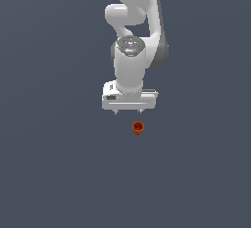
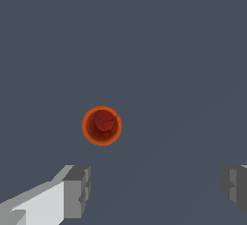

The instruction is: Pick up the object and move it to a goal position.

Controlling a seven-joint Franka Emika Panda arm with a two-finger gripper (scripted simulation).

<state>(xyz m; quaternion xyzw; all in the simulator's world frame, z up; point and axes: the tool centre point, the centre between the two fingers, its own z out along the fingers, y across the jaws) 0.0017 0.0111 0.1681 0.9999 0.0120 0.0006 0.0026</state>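
The object [image 1: 138,127] is a small orange-red tapered cup standing upright on the grey floor, its darker hollow facing up. In the wrist view the object [image 2: 102,125] shows as an orange ring around a dark red inside. My white gripper [image 1: 128,111] hangs above the floor, just behind the cup and a little toward the exterior view's left. It is open and holds nothing. In the wrist view the gripper [image 2: 157,188] has its grey fingertips [image 2: 77,190] spread wide, and the cup lies beyond them, mostly within the gap between them, near the left finger.
The white arm [image 1: 132,36] rises behind the gripper. A plain dark grey floor [image 1: 59,173] spreads in every direction, with no other objects or edges in view.
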